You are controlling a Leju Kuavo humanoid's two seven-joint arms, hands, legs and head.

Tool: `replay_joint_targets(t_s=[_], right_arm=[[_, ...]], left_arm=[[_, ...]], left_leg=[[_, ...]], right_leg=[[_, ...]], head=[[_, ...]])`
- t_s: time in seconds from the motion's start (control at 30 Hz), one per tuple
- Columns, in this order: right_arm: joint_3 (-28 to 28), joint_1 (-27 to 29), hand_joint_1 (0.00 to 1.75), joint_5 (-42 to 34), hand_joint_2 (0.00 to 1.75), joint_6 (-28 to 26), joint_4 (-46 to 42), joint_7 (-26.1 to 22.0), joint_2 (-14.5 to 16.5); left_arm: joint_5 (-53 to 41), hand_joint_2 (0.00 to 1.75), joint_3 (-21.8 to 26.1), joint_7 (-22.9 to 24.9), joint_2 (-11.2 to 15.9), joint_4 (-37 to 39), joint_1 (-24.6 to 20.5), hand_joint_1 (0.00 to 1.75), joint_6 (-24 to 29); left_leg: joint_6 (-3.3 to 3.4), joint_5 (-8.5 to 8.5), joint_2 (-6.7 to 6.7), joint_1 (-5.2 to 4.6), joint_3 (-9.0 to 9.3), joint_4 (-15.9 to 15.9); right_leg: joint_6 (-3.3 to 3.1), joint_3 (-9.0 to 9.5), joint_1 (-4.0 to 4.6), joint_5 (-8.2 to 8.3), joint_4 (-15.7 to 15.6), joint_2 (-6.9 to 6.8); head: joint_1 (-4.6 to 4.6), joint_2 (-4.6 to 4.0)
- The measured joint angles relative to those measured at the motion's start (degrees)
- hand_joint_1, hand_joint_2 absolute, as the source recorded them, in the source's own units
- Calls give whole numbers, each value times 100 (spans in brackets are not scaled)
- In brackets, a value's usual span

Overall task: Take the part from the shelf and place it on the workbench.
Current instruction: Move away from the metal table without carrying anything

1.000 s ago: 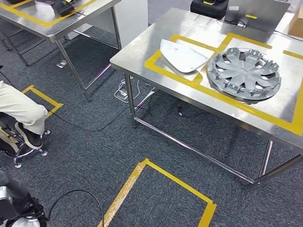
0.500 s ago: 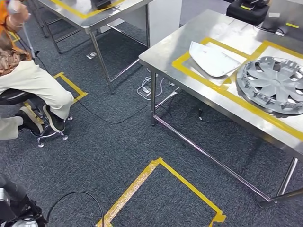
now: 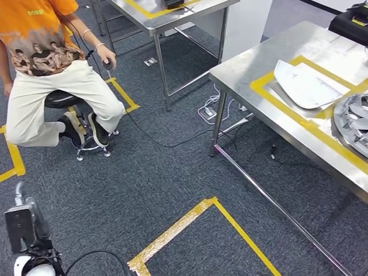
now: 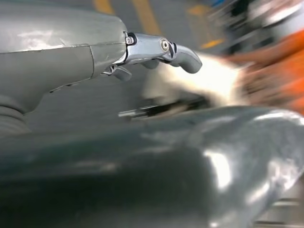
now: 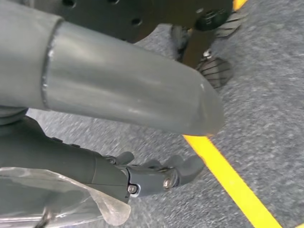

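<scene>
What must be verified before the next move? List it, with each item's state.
1. Path free of people: person seated on a stool close on the left, not ok.
2. Floor free of snags: black cable crosses the carpet, not ok.
3. Room on the workbench: bare steel beside the white panel and wheel cover, ok.
4. Right hand free: nothing between thumb and fingers, ok.
5. Left hand free: nothing between thumb and fingers, ok.

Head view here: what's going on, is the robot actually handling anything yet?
No handling is visible. Both arms hang by the robot's body; the left hand and right hand hold nothing. On the workbench lie a white part and a wheel cover. A person sits on a stool nearby.
</scene>
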Motion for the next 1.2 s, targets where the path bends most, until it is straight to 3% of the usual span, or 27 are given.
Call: replay_joint_targets(t_s=[0.07, 0.13, 0.2, 0.23, 0.27, 0.3, 0.37, 0.43, 0.5, 0.57, 0.63, 0.7, 0.77, 0.8, 0.83, 0.87, 0.93, 1.0, 1.07, 1.13, 1.2], right_arm=[[-1, -3, 0, 54, 0, 20, 0, 40, -1], [-3, -4, 0, 89, 0, 32, -1, 59, -1], [-3, 11, 0, 109, 0, 43, 1, 80, -2], [-3, 21, 0, 125, 0, 46, 1, 93, -2], [-3, 27, 0, 146, 0, 51, 2, 107, -3], [-3, 28, 0, 171, 0, 55, 2, 123, -4], [-3, 18, 0, 230, 0, 82, 2, 152, -7], [-2, 3, 0, 292, 0, 121, 2, 183, -8], [1, -13, 0, 347, 0, 150, 2, 208, -11], [9, -30, 0, 400, 0, 169, 2, 217, -14], [36, -43, 0, 458, 0, 196, 2, 221, -28], [72, -39, 0, 499, 0, 225, 3, 233, -54], [92, -19, 0, 517, 0, 240, 9, 250, -69], [96, -11, 0, 526, 0, 244, 12, 254, -75], [98, -6, 0, 537, 0, 245, 14, 256, -80], [100, -6, 0, 550, 0, 245, 15, 257, -90], [113, -8, 0, 580, 0, 245, 18, 260, -108], [133, -8, 0, 606, 0, 245, 23, 266, -115], [146, -8, 0, 640, 0, 228, 26, 268, -124], [162, -7, 0, 682, 0, 197, 26, 258, -134], [185, 3, 0, 714, 0, 171, 26, 248, -140]], left_arm=[[-206, 0, 242, 2, 3, 978, -159, 0, -62], [-402, 0, 466, -94, 10, 1826, -300, 0, -14], [-565, 0, 616, -83, 15, 2457, -458, 0, 43], [-682, 0, 670, 4, 18, 2766, -535, 0, 56], [-814, 0, 714, 123, 22, 3076, -602, 0, 64], [-944, 0, 759, 245, 35, 3420, -674, 0, 62], [-1123, 0, 868, 419, 89, 4188, -845, 0, 56], [-1199, 0, 995, 502, 156, 4942, -1029, 0, 46], [-1169, 0, 1124, 476, 198, 5563, -1163, 0, -13], [-1075, 0, 1268, 382, 222, 6074, -1240, 0, -79], [-1046, 0, 1405, 340, 224, 6492, -1301, 0, -48], [-1092, 0, 1478, 351, 211, 6813, -1387, 0, 35], [-1129, 0, 1516, 365, 205, 7059, -1456, 0, 86], [-1138, 0, 1536, 373, 203, 7158, -1469, 0, 100], [-1141, 0, 1558, 384, 196, 7241, -1475, 0, 111], [-1136, 0, 1579, 395, 183, 7313, -1477, 0, 131], [-1106, 0, 1623, 406, 142, 7425, -1478, 0, 216], [-1053, 0, 1670, 388, 95, 7505, -1470, 0, 319], [-979, 0, 1745, 383, 53, 7592, -1435, 0, 387], [-917, 0, 1829, 451, 2, 7685, -1396, 0, 418], [-901, 0, 1883, 544, -56, 7756, -1387, 0, 427]], left_leg=[[-72, 29, -85, 18, -31, -7], [-133, -116, 104, 13, -142, 217], [-191, -465, 419, 19, -454, 886], [-218, -622, 501, 31, -635, 1274], [-235, -696, 538, 44, -753, 1537], [-244, -662, 556, 55, -773, 1601], [-228, -325, 627, 65, -483, 1070], [-177, -66, 857, 24, -89, 315], [-119, -45, 976, -29, 47, 14], [-58, -43, 872, -35, 37, -10], [12, -25, 769, -11, 49, -44], [70, -16, 654, 2, 52, -59], [93, -20, 511, -6, 52, -56], [95, -21, 434, -9, 55, -54], [94, -22, 353, -10, 61, -49], [89, -25, 271, -7, 67, -41], [63, -39, 119, -5, 58, -6], [6, -37, -12, 1, 12, 26], [-64, -14, -125, 17, -29, 30], [-120, -102, 48, 6, -91, 168], [-165, -419, 387, -3, -330, 722]], right_leg=[[-63, 28, 0, 36, -29, -123], [-135, 54, -13, 72, -72, -261], [-174, 68, -3, 67, -89, -432], [-185, 69, 5, 56, -88, -531], [-189, 72, 10, 47, -86, -622], [-189, 77, 13, 36, -86, -707], [-174, 109, 16, 10, -85, -851], [-130, 142, 36, -31, -81, -969], [-65, 165, 62, -70, -79, -1077], [5, 182, 60, -107, -89, -1153], [62, 109, 46, -263, 87, -956], [79, -195, 43, -594, 736, -642], [77, -583, 44, -823, 1457, -532], [74, -687, 44, -788, 1584, -519], [69, -680, 44, -633, 1474, -504], [60, -575, 39, -395, 1161, -461], [35, -272, 13, -31, 407, -215], [9, -103, 1, 27, 79, -45], [-48, -62, 11, 27, 50, -137], [-125, -33, 5, 50, 11, -276], [-176, -8, 10, 48, -8, -437]], head=[[3, 0], [-36, -1], [-83, -1], [-92, -1], [-93, 0], [-91, 0], [-93, 0], [-97, -1], [-91, -1], [-82, 0], [-61, -1], [-29, -1], [-20, 0], [-20, 0], [-20, 0], [-20, 0], [-21, 0], [-25, 0], [-27, 0], [-50, -1], [-87, 0]])
